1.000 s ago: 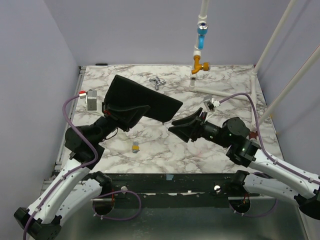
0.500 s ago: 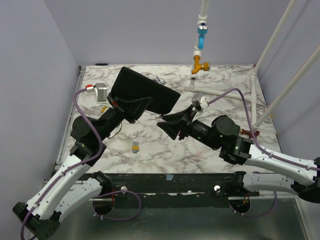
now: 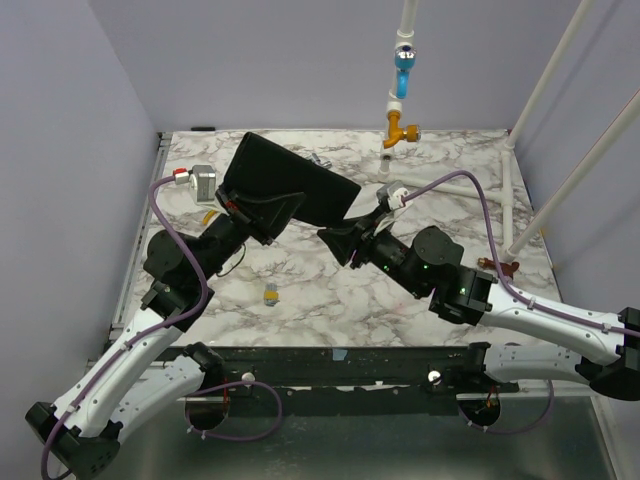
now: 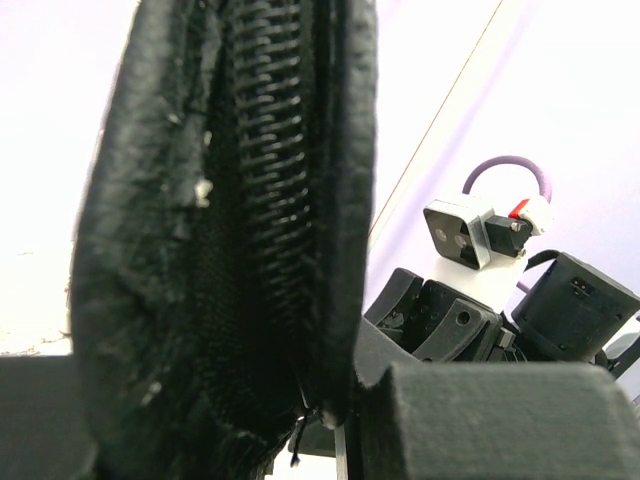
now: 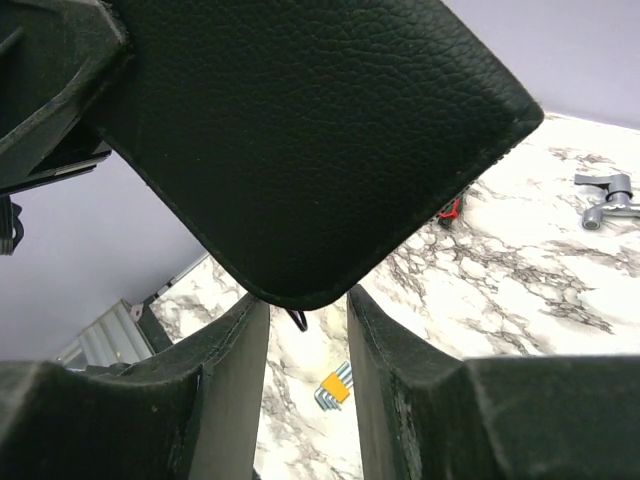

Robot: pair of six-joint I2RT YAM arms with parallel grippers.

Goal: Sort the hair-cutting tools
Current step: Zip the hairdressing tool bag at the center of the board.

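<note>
Hold firm with the left pincer (image 3: pixel 262 212), now clamped on the black pouch (image 5: pixel 320 130) above the worktop (image 3: pixel 330 300). Guide the right pincer (image 5: pixel 307 330), jaws apart on both sides of the pouch's lower corner, to the small zipper pull (image 5: pixel 298 320). Close slowly, on the pull only. Cannot see comb or scissors anywhere; perhaps inside the pouch.

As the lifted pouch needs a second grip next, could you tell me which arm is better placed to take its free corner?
Right. The right gripper has open fingers straddling that corner of the pouch, while the left gripper is shut on its other end, holding it aloft.
</note>
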